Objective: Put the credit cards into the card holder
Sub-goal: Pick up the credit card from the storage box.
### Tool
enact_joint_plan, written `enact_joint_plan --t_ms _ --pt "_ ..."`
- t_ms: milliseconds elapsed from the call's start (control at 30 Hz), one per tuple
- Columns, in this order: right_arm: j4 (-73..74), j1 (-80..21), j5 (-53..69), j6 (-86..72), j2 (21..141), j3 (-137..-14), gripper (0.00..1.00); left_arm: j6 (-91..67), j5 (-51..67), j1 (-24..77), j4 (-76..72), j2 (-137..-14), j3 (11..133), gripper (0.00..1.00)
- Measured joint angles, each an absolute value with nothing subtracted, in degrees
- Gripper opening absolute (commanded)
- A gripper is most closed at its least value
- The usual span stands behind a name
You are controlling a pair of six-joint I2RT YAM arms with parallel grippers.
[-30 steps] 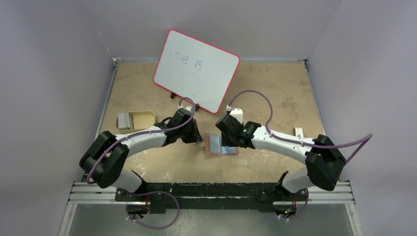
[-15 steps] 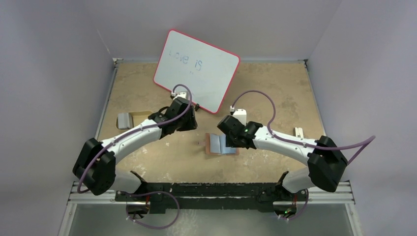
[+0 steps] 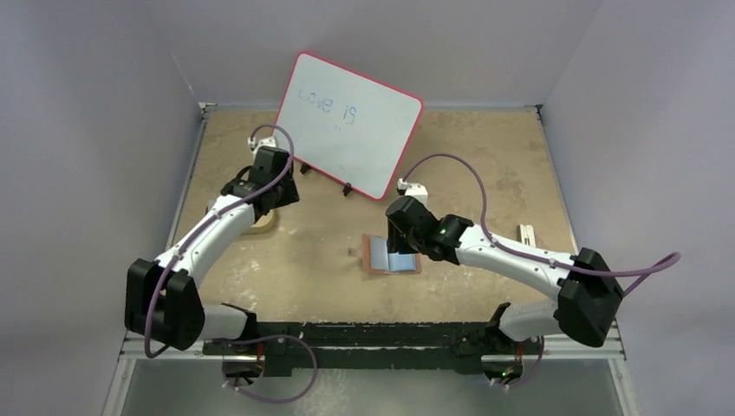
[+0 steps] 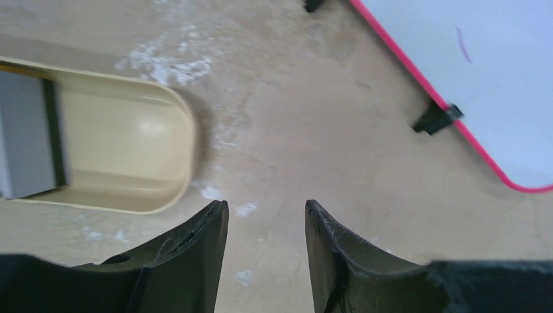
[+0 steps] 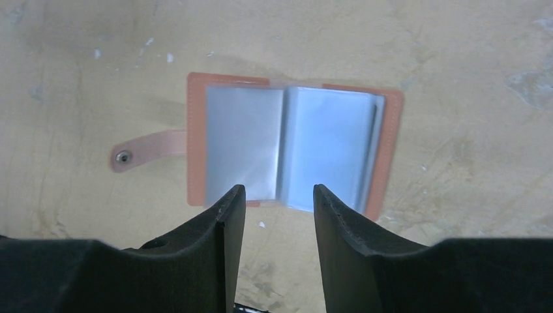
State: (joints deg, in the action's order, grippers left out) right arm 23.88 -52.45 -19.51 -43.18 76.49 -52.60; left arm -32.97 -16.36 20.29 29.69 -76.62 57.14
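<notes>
On the table (image 3: 485,165), the tan tray (image 4: 186,140) lay ahead-left of the left gripper (image 4: 266,207), whose jaws stood parted and empty. The card holder (image 5: 287,150) lay open directly ahead of the right gripper (image 5: 279,192), likewise parted and empty. A grey credit card (image 4: 26,137) sat at the tray's left end; the left gripper needed to square over the card's edge before closing.

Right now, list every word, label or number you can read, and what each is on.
"love is": faint handwriting on the whiteboard, slightly tilted in the top view; reading uncertain.
Card holder: no text visible.
Credit card in the tray: blurred, nothing readable.
</notes>
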Motion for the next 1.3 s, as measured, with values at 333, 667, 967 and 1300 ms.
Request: enact_joint_plan --t_ms 333,667,967,1300 --pt "18.26 -52.45 -14.94 -38.59 78.5 -52.58 0.48 -25.63 -25.67 6.74 32.47 -76.9 57.84 0.5" --pt "15.73 -52.45 -12.67 -36.58 78.48 -52.27 0.49 -19.62 -32.91 1.17 34.06 -85.8 61.04 0.56" --pt "15.51 -52.42 -12.43 -36.27 78.28 -51.92 0.5 -17.04 -36.64 -0.03 36.51 -92.68 62.24 0.56" --pt "15.38 -52.36 -12.47 -35.94 78.26 -51.77 0.5 -16.71 -39.44 -0.27 38.76 -96.55 64.51 0.56"
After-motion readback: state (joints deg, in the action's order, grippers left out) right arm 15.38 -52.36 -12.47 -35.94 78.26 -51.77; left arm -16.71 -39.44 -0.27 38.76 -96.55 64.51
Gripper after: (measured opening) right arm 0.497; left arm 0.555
